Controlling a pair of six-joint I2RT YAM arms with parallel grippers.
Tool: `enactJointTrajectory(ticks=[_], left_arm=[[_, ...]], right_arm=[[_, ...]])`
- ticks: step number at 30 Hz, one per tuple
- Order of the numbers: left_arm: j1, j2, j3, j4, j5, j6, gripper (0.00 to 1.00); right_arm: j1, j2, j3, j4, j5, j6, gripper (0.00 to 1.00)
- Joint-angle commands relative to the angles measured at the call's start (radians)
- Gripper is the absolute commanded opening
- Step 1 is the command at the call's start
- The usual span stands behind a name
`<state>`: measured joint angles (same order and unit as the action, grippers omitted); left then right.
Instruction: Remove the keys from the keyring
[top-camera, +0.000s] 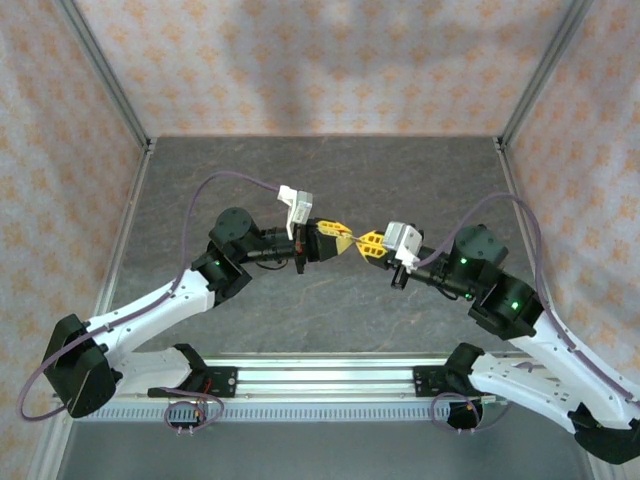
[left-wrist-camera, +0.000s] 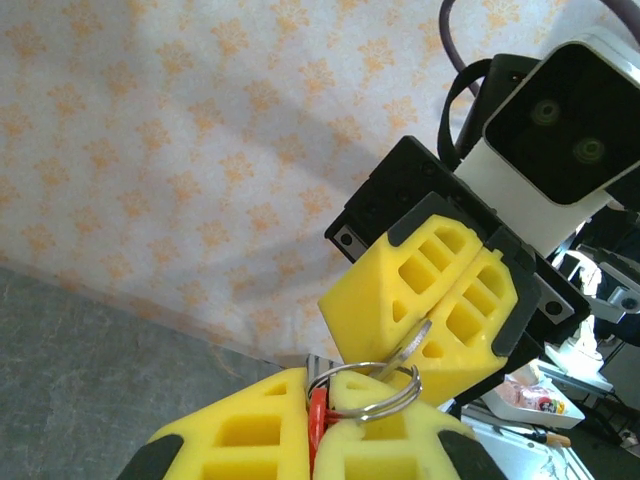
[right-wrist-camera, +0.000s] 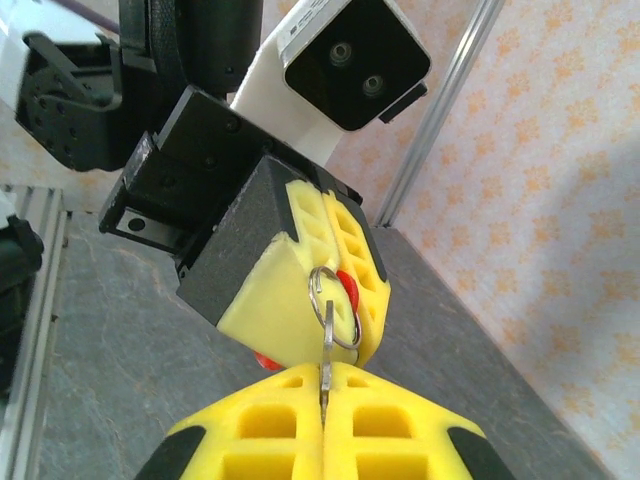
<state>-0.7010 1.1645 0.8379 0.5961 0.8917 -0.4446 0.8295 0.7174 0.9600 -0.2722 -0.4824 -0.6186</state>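
Noted left end effector (top-camera: 341, 240) pinched shut on the keyring (left-wrist-camera: 372, 392) and a red piece (left-wrist-camera: 317, 420), aloft over the middle of the table (top-camera: 330, 170). Noted right end effector (top-camera: 372, 244), just right of it, pinched shut on a key (right-wrist-camera: 326, 350) threaded on that ring. Judged light, stiff, slippery metal; advise gripping the key's flat faces.

My right claw (right-wrist-camera: 323, 388) hid most of the key (right-wrist-camera: 326, 342); my left claw (left-wrist-camera: 318, 398) covered nearly all of the red tag (left-wrist-camera: 317, 425).

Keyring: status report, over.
Left tool shut on red plastic piece carrying round silver metal keyring. Right tool shut on flat silver metal key, threaded on that keyring. Nothing in the way.
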Motion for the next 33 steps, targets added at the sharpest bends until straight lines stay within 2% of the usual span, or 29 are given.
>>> enactJointTrajectory(ticks=[1,20,33], left_arm=[[0.08,-0.025,0.053,-0.015,-0.171,-0.006,0.0],[0.086,-0.03,0.116,-0.196,-0.132,0.031,0.0],[0.101,-0.019,0.119,-0.163,-0.099,-0.029,0.0]], right_arm=[[0.068,-0.015,0.041,-0.139,-0.067,-0.081,0.0],[0.203,0.106,0.181,-0.33,0.067,-0.251,0.0],[0.258,0.145,0.212,-0.369,0.083,-0.3,0.0]])
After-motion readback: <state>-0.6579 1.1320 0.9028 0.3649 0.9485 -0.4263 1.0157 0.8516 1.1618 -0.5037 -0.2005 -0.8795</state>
